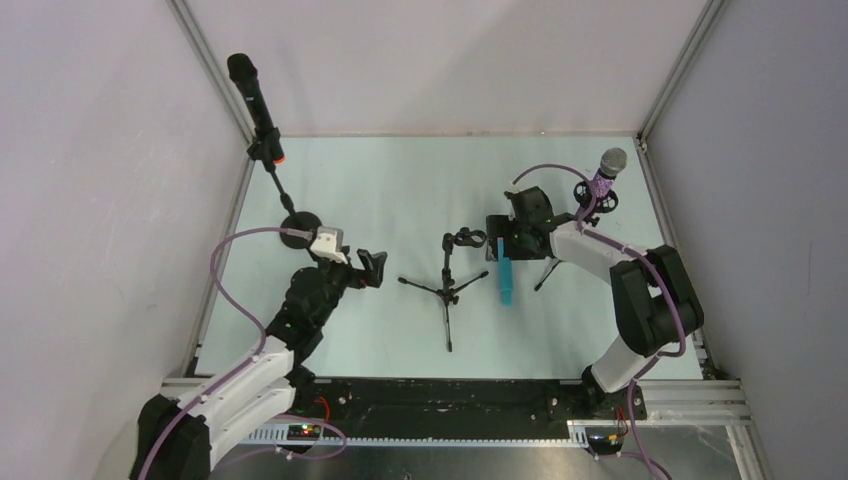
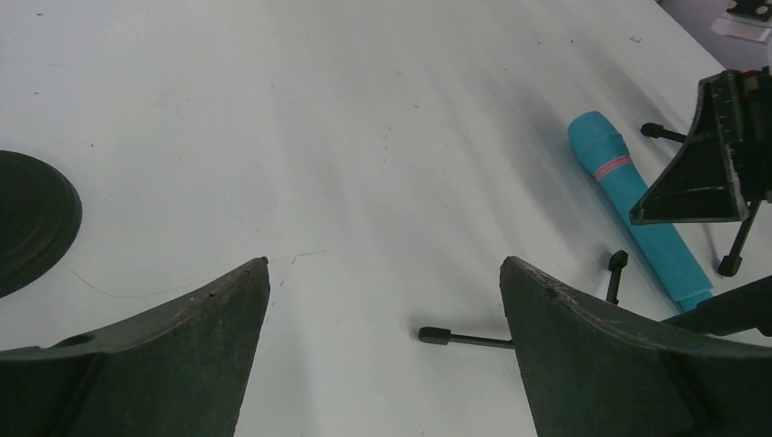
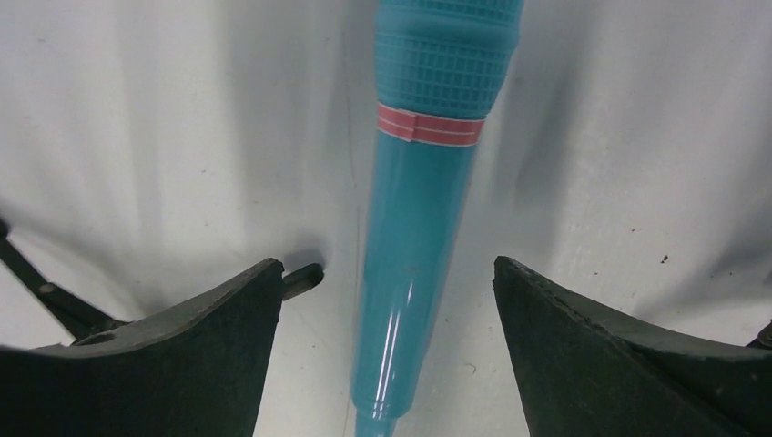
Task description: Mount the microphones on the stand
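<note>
The turquoise microphone (image 1: 505,280) lies flat on the table beside the middle tripod stand (image 1: 449,282), whose clip (image 1: 465,240) holds nothing. My right gripper (image 1: 505,243) is low over it. In the right wrist view the microphone's tapered handle (image 3: 414,228) runs between the open fingers of my right gripper (image 3: 386,264) with a gap on each side. The black microphone (image 1: 250,92) sits in the left stand. At the back right, the purple microphone (image 1: 604,175) sits in another stand. My left gripper (image 1: 372,268) is open left of the tripod; one tripod leg (image 2: 464,340) shows between its fingers.
The left stand's round black base (image 1: 300,225) lies just behind my left gripper, also visible as the dark disc (image 2: 32,218). The right stand's tripod leg (image 1: 547,275) lies close to my right arm. Frame rails and white walls enclose the mat.
</note>
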